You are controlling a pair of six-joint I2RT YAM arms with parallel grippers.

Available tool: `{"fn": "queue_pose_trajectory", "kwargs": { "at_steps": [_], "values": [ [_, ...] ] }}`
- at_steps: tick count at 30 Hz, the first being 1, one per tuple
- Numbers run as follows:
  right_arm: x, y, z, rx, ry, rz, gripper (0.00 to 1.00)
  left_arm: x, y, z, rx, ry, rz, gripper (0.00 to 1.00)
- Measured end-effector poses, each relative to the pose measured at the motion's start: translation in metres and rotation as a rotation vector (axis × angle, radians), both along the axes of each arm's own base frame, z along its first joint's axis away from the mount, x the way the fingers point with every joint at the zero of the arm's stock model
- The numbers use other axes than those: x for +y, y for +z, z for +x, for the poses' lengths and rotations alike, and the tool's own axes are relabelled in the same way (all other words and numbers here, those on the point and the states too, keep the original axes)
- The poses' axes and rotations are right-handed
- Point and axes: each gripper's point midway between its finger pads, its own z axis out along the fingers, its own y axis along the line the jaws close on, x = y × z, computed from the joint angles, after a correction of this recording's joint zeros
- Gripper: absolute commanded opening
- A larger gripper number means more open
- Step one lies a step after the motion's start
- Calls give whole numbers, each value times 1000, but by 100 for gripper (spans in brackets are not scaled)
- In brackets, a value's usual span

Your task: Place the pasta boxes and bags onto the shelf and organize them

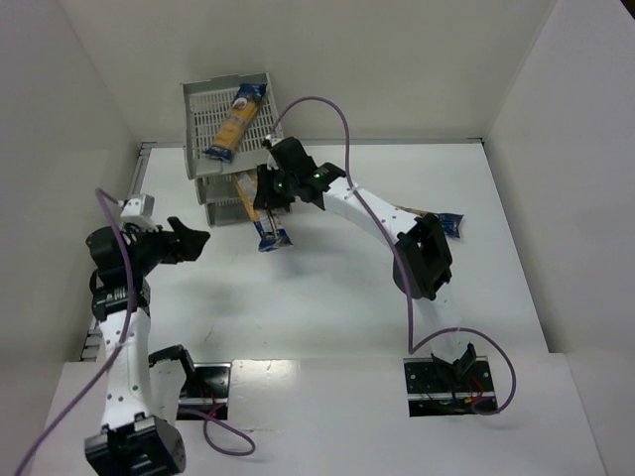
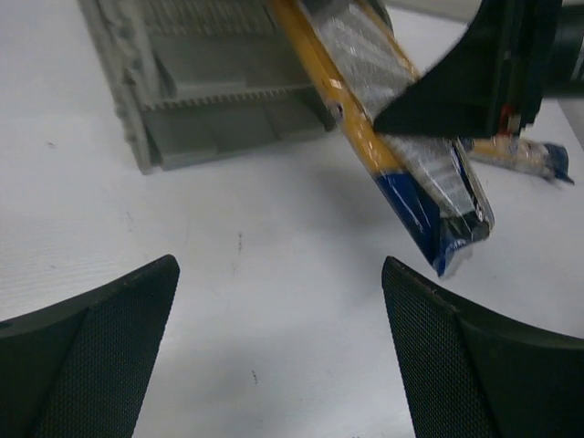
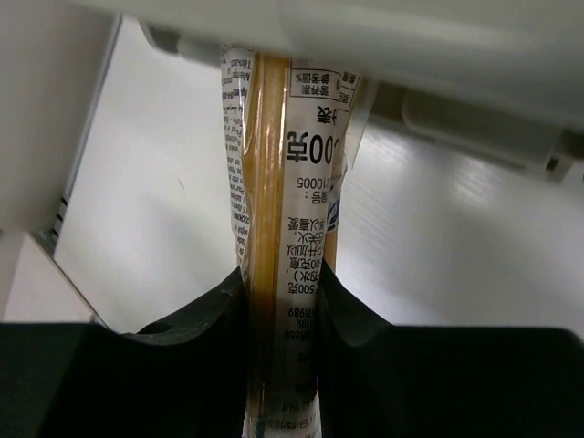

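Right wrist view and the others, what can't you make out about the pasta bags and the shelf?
- Held pasta bag: right wrist view, its far end vanishes under the shelf; near end cut off by the bottom edge.
- Its tray level: top view, the right arm covers the entry.
- Third pasta bag: top view, the right arm hides one end.
- Lower trays: top view, the top tray covers them.
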Motion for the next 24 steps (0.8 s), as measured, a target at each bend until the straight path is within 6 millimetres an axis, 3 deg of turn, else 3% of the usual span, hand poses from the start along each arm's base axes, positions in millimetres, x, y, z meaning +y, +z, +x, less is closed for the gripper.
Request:
{"fn": "queue_pose_trajectory", "kwargs": {
  "at_steps": [6, 12, 18, 24],
  "values": [
    [9, 8, 22, -1, -91, 49, 0, -50, -35, 17, 150, -192, 2, 99],
    [17, -6, 36, 22, -139, 66, 0, -93, -37, 48, 193, -336, -6, 99],
    [27, -10, 39, 40, -150, 82, 0, -109, -49, 76, 253, -355, -124, 99],
    [31, -13, 40, 47, -153, 86, 0, -131, -69, 78, 345, -394, -199, 99]
  ]
}}
